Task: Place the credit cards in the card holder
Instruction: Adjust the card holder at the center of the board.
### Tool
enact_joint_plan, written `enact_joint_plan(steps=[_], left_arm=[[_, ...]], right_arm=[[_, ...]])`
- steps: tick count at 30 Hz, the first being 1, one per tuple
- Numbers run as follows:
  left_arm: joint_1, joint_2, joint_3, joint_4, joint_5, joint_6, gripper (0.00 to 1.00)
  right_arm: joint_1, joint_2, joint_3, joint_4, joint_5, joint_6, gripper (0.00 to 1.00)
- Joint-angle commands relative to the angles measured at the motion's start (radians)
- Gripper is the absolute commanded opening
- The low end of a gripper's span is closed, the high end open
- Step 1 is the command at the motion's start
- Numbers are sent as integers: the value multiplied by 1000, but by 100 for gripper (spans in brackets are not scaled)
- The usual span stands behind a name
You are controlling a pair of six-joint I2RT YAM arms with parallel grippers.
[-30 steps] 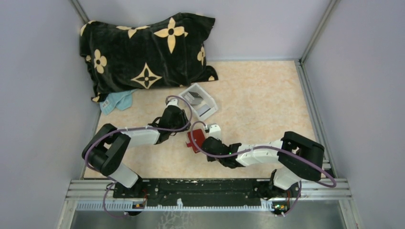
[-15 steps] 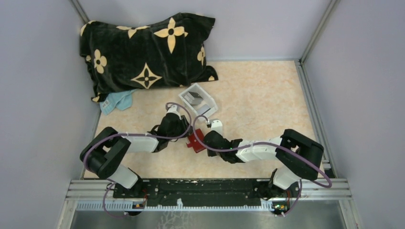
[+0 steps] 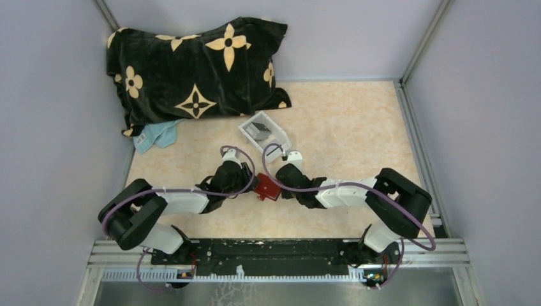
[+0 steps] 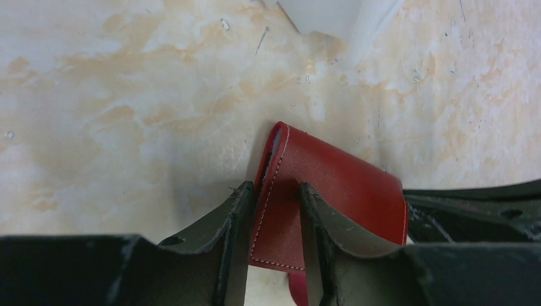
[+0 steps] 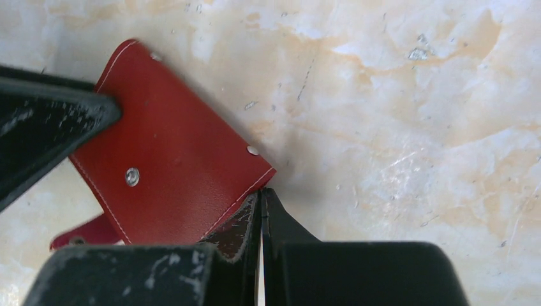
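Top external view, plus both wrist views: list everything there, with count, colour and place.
card holder: one, red with pale stitching, mid-table between the two grippers
tray: one, white plastic, just beyond the grippers
credit cards: count unclear, greyish, inside the tray
pillow: one, black with tan flower shapes, far left corner
cloth: one, light blue, peeking out under the pillow's near edge
table: one, beige marbled top, under everything
left gripper: one, black, closed on the card holder's folded edge
right gripper: one, black, shut, its tips at the card holder's corner
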Motion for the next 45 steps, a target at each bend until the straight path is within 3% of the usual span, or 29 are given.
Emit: enact_joint_plan(steps=[1,11,35,45], left_arm=[[-42,-16,-68,-176,20,-38,40],[-109,-47,-86,-171,4,-87,41],[-306,181,90,-163,-36,-147,43],[-352,263,182,-160,-25,-142,44]], right_arm=[[-30,41,48,29,-16,-25,0],[-143,67,85,52,-80,-91,0],[-305,258,296,46,-209,-212,0],[-319,233,328,13,-167,-249,0]])
